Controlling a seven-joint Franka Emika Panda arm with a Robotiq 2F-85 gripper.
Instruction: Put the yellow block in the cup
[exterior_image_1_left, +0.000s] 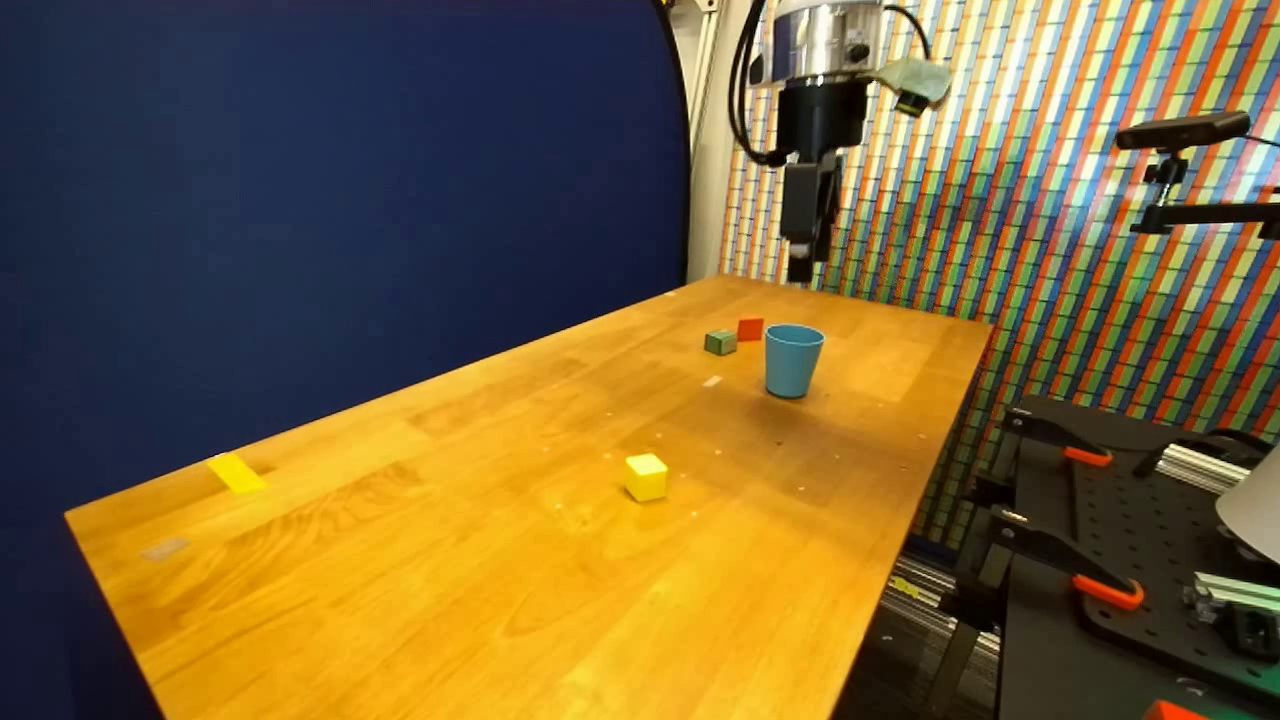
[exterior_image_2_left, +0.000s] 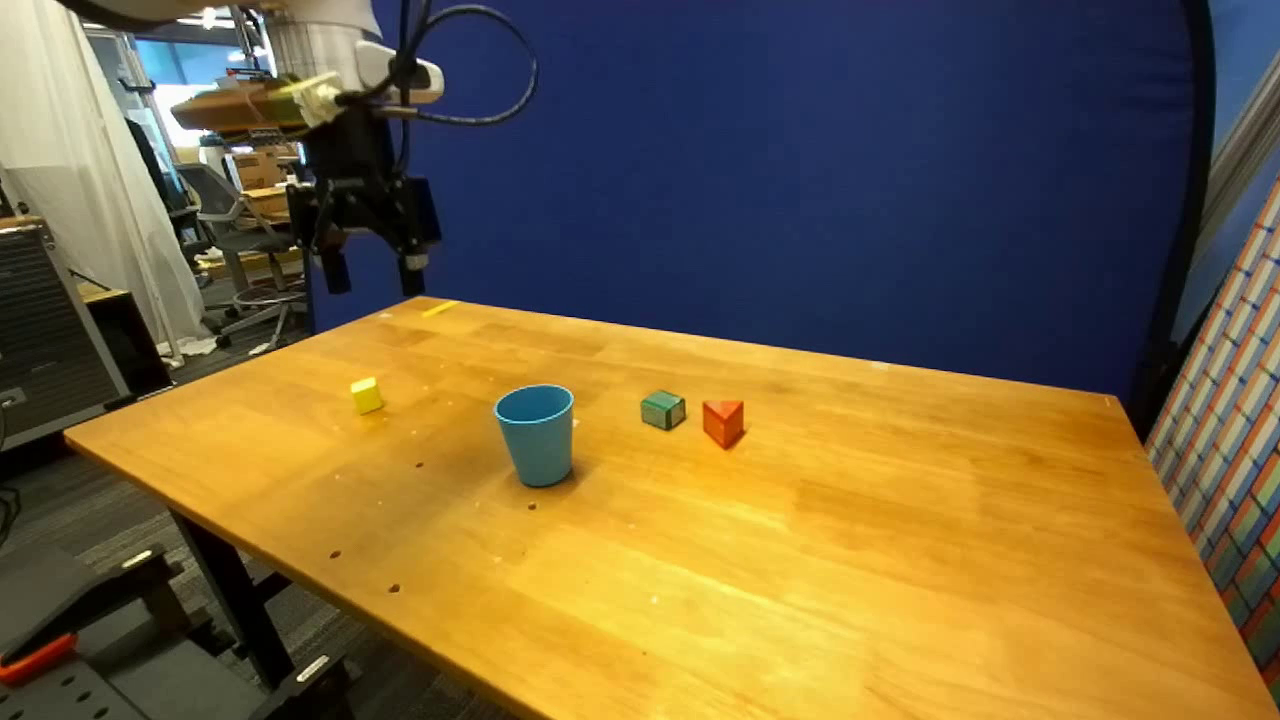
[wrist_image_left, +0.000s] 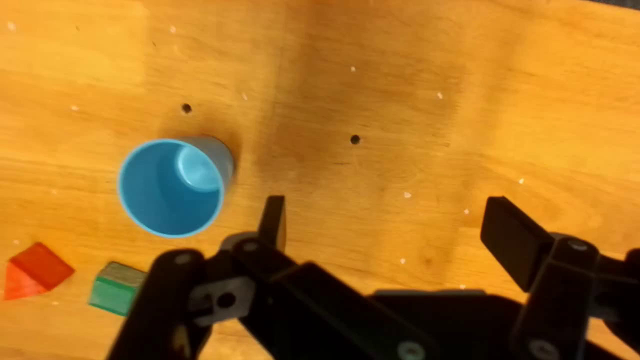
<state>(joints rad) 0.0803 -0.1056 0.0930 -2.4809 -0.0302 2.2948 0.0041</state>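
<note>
Wrist view: the hand (wrist_image_left: 390, 225) is spread wide and empty above the surface (wrist_image_left: 320, 75), while the yellow block (exterior_image_1_left: 646, 478), seen only in the exterior views, well apart from the cup (exterior_image_2_left: 541, 450), could be knocked aside if the hand is lowered off-centre.

Robotics lab, as we class it. We list: one robot arm (exterior_image_2_left: 330, 45), carrying the claw (exterior_image_2_left: 375, 280); one wooden work table (exterior_image_2_left: 900, 560), below the claw; one dark blue backdrop (exterior_image_2_left: 800, 180), behind the claw in an exterior view; one bar-shaped camera (exterior_image_1_left: 1185, 131) on a mounting bracket (exterior_image_1_left: 1225, 213), off to the claw's side; one black perforated plate (exterior_image_1_left: 1120, 530) with orange-tipped clamps (exterior_image_1_left: 1050, 550), lower than the claw and aside of it. Beyond the claw, we also record one office chair (exterior_image_2_left: 218, 192) and one cardboard box (exterior_image_2_left: 258, 168).
</note>
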